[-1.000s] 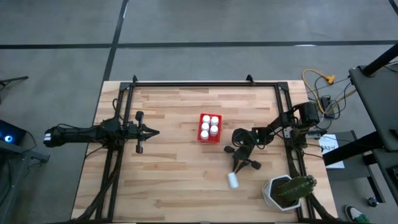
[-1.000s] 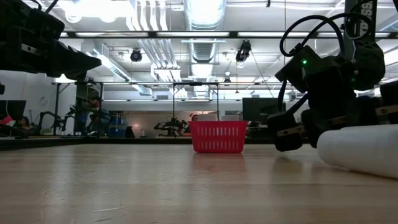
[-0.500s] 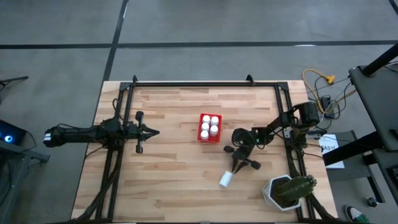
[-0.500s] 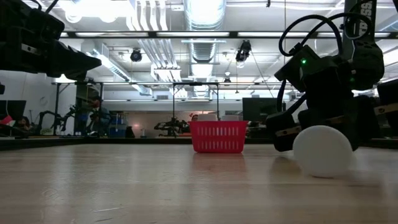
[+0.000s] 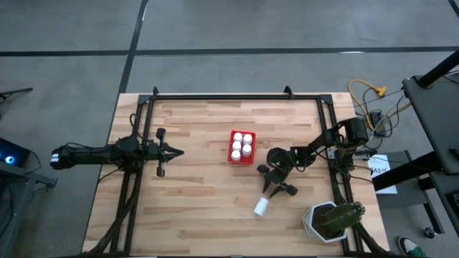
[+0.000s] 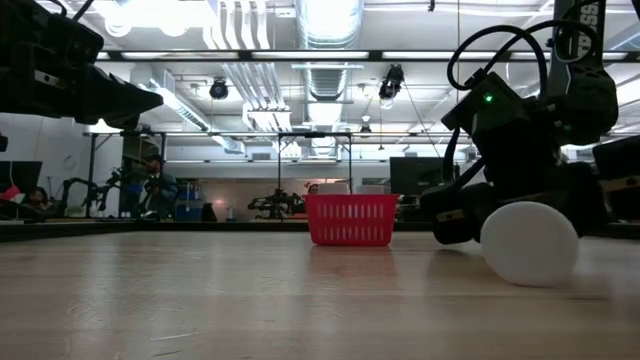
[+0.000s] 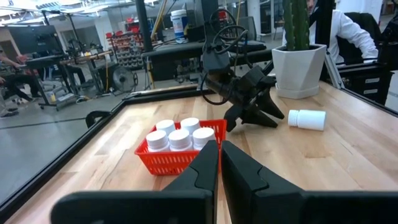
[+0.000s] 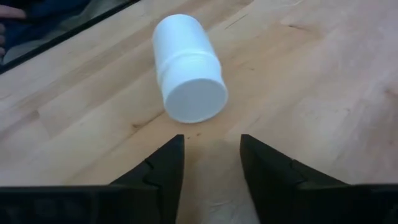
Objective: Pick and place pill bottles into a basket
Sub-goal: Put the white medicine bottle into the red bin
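One white pill bottle (image 5: 261, 208) lies on its side on the table near the front right, its cap end (image 8: 194, 99) facing my right gripper. My right gripper (image 8: 211, 146) is open and slants down just short of that cap, its fingers apart from the bottle; it also shows in the high view (image 5: 271, 192). The red basket (image 5: 242, 147) stands at the table's middle with several pill bottles (image 7: 179, 135) upright in it. My left gripper (image 5: 176, 151) is shut and waits level at the left, pointing at the basket.
A white pot with a green plant (image 5: 331, 221) stands at the near right corner, to the right of the loose bottle. Black frame rails (image 5: 237, 97) run along the far, left and right sides. Bare wood lies between basket and bottle.
The loose bottle has swung about on the table: it lay sideways to the low view and now shows its round end there, a little nearer the table's left. My right gripper has opened and turned slightly, staying in place.
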### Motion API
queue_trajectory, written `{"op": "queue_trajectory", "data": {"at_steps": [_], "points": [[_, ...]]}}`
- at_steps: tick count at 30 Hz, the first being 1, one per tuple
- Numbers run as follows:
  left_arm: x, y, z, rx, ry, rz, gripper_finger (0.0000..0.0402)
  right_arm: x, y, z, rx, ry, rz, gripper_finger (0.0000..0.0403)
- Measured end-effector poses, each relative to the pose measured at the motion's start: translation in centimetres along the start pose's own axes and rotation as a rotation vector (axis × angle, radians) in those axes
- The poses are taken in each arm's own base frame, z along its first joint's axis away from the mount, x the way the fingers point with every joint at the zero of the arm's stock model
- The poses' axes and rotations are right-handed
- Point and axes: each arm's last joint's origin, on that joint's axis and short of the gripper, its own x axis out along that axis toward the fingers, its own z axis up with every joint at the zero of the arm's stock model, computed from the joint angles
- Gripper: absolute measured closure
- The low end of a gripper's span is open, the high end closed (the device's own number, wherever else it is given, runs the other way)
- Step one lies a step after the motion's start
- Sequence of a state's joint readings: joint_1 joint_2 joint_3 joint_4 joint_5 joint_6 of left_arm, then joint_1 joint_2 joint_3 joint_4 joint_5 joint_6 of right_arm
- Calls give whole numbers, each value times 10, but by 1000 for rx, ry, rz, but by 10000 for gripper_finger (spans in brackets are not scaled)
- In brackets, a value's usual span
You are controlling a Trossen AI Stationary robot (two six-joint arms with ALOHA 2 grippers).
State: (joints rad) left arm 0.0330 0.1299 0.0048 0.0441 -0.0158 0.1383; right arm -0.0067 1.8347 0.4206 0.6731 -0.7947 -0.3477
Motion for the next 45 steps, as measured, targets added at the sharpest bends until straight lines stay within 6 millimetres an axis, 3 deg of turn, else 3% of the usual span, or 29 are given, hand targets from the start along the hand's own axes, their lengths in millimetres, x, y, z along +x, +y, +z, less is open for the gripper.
{"op": "queue_trajectory", "data": {"at_steps": [8, 16, 30, 45], "points": [[0, 0, 0, 0, -1, 0, 400, 0, 2, 6, 3, -72, 96, 206], [0, 0, 0, 0, 0, 0, 400, 0, 4, 6, 54, -81, 141, 189], [0, 0, 0, 0, 0, 0, 400, 20, 36, 5, 78, -15, 230, 186], [0, 0, 0, 0, 0, 0, 400, 22, 43, 3, 63, -6, 215, 197]]}}
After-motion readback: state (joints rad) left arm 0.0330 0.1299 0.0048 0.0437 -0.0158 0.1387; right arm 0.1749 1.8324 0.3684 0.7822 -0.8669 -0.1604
